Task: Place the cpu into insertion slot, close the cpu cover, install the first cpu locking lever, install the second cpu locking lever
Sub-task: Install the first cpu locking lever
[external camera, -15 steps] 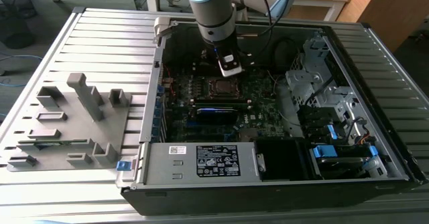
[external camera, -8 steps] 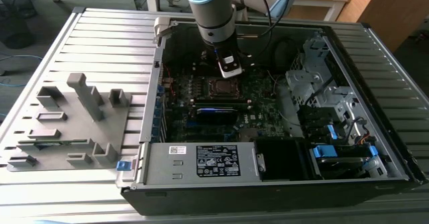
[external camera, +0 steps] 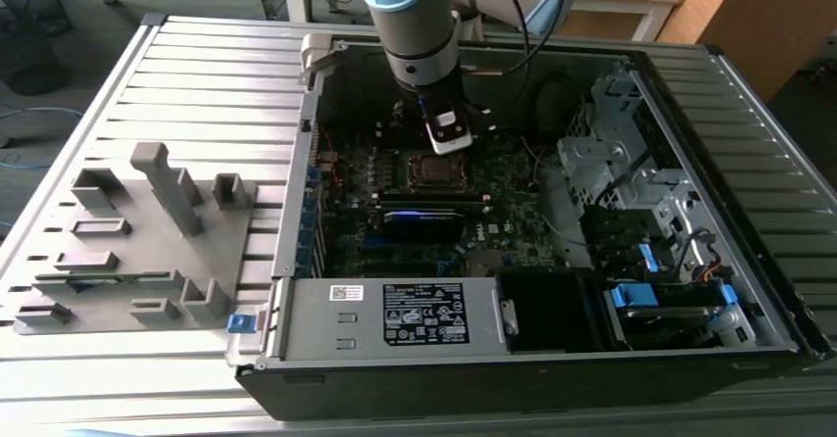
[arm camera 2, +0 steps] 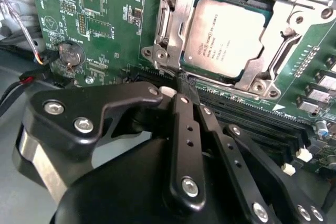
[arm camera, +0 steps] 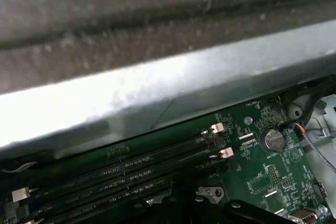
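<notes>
An open computer case (external camera: 550, 359) fills the middle of the exterior view, on a ribbed grey surface (external camera: 196, 74). In the second wrist view the cover (arm camera 2: 181, 19) lies closed over the cpu (arm camera 2: 223, 38) in its socket, upper right. The pincer (arm camera 2: 181, 85), fingers together, reaches the cover's lower corner

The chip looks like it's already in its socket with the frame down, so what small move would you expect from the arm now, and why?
Probably a short nudge along the cpu cover's edge toward a locking lever. The cpu sits flat in the insertion slot, the cover lies over its rim, and the end effector hovers right at the socket's corner.
</notes>
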Tool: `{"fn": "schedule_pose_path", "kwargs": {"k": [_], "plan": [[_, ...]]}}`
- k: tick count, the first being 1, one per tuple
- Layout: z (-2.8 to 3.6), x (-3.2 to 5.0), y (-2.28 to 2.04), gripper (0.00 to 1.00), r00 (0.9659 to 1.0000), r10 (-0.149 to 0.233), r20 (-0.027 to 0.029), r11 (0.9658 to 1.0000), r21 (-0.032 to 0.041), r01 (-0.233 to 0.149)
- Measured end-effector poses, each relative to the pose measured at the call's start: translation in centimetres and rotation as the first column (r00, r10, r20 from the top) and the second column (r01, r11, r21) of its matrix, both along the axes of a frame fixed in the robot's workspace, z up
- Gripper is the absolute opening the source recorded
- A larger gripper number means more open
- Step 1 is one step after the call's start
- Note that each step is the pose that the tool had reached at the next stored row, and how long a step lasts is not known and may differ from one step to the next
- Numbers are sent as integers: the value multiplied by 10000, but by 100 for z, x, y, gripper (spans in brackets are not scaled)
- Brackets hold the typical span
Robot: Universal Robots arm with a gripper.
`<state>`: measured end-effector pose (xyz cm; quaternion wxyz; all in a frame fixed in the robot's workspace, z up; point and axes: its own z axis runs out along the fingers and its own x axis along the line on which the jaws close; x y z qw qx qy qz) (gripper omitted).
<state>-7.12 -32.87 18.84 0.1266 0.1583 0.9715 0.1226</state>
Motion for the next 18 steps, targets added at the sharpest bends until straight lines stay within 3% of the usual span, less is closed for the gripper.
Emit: {"fn": "schedule_pose_path", "kwargs": {"k": [7,18], "plan": [[60,0,0,10,10000,0,0,10000,17,0],[298,0,0,10,10000,0,-1,10000,18,0]]}}
